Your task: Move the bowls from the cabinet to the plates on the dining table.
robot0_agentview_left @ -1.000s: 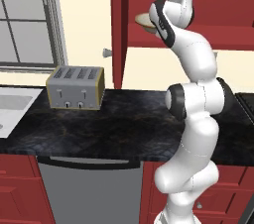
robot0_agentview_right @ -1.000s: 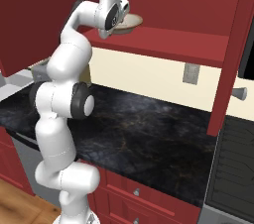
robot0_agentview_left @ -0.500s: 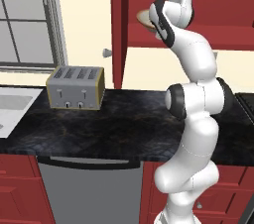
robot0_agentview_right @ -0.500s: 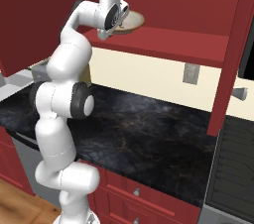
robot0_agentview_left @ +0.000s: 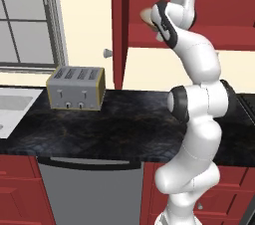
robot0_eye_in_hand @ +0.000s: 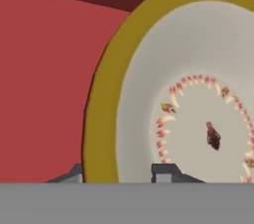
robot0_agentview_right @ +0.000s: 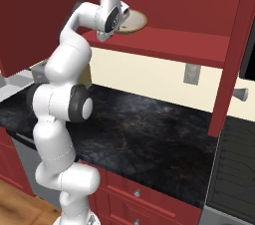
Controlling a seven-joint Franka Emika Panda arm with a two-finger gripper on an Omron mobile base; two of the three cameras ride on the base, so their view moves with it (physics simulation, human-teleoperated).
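Two-finger gripper [robot0_eye_in_hand: 119, 174] has gone from wide open to closing on the tan rim of the shallow cream-white round bowl [robot0_eye_in_hand: 198, 99], one tip inside, one outside; can't tell if it's clamped yet. Bowl is tilted up off shelf of dark red wall cabinet [robot0_agentview_right: 164, 40], so this is the pickup, carrying it out next prob.

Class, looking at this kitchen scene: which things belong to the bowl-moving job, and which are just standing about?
Belongs to the job:
cream bowl tilted above the shelf
red wall cabinet
gripper, fingertips straddling the bowl's tan rim

Just standing about:
toaster
black counter
window
wall outlet
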